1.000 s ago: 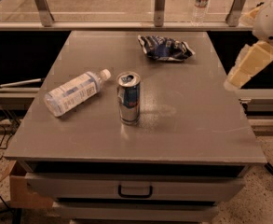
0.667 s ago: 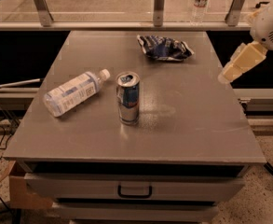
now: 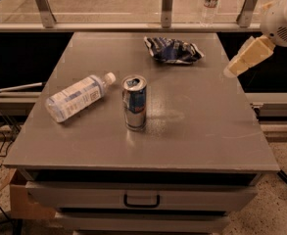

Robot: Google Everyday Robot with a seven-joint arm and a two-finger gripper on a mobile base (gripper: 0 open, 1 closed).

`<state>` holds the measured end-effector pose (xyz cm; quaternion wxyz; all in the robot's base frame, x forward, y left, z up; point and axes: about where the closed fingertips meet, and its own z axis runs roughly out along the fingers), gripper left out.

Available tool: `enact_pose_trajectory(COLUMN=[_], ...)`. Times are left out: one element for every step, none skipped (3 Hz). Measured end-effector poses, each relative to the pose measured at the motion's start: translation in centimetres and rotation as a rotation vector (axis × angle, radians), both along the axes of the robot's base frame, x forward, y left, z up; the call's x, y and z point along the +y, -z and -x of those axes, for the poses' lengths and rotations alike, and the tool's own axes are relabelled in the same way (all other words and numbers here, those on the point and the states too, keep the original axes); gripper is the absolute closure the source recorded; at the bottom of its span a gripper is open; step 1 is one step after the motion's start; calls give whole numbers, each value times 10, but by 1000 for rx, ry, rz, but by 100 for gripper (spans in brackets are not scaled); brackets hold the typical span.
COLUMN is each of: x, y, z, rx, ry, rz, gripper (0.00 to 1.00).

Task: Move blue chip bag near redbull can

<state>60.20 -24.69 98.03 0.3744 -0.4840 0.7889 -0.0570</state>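
The pincer (image 3: 230,71) hangs in the air beside the table's (image 3: 206,131) right edge, holding nothing; I cannot tell how wide it is open. It should go left to the blue chip bag (image 3: 173,50) and grab a raised fold. The bag is crumpled, flat, dark blue with white bits. The redbull can (image 3: 134,103) stands further left, nearer us.

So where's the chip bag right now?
In the camera view the chip bag lies near the far edge of the table, behind the standing can. The end effector hangs to its right, by the table's edge.
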Motion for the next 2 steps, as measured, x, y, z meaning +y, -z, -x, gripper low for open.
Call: enact_pose_trajectory(x=[10,32], y=[3,11], z=[-14,-43], rx=[-11,-23], ry=[-7,-34], rz=[-23,-74], gripper=[0,0])
